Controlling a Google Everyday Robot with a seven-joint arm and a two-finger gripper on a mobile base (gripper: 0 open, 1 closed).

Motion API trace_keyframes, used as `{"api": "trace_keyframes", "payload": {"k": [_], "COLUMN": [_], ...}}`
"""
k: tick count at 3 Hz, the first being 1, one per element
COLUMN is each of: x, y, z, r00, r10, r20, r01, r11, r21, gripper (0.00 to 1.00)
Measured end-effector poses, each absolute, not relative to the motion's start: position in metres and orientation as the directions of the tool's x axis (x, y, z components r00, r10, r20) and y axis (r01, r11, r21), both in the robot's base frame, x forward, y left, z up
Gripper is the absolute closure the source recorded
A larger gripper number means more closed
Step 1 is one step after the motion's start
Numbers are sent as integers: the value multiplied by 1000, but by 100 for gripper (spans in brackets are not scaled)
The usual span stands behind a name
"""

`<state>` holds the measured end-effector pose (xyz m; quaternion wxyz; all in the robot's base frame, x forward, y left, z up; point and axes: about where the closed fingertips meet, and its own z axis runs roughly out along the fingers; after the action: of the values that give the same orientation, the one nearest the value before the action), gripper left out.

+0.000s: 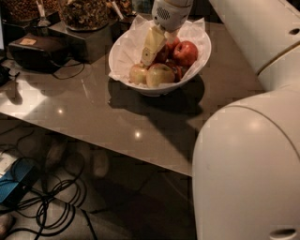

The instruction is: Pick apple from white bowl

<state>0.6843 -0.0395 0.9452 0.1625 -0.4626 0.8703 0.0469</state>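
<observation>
The white bowl [199, 65], lined with crumpled white paper, stands on the table at top centre and holds several apples. A dull red apple with pale yellowish patches [160, 75] lies at the bowl's front, with a smaller yellowish one [138, 73] beside it and a glossy red one [186, 51] behind. My gripper [154, 49] reaches down into the bowl from above, its pale tip among the apples at the bowl's middle, just behind the front apple. A darker red apple [165, 53] shows right beside the tip.
The grey table [93, 117] has its front edge running toward the lower right. A black box with cables [35, 51] and dark containers of dry goods [84, 14] stand at the back left. My white arm [248, 168] fills the right. Cables and a blue device [16, 180] lie on the floor.
</observation>
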Motion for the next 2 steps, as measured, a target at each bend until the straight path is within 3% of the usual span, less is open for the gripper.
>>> {"api": "trace_keyframes", "payload": {"k": [2], "x": [694], "y": [-42], "z": [936], "r00": [-535], "r10": [-786], "r20": [-311], "r01": [-815], "r11": [577], "r21": [-54], "gripper": [23]}}
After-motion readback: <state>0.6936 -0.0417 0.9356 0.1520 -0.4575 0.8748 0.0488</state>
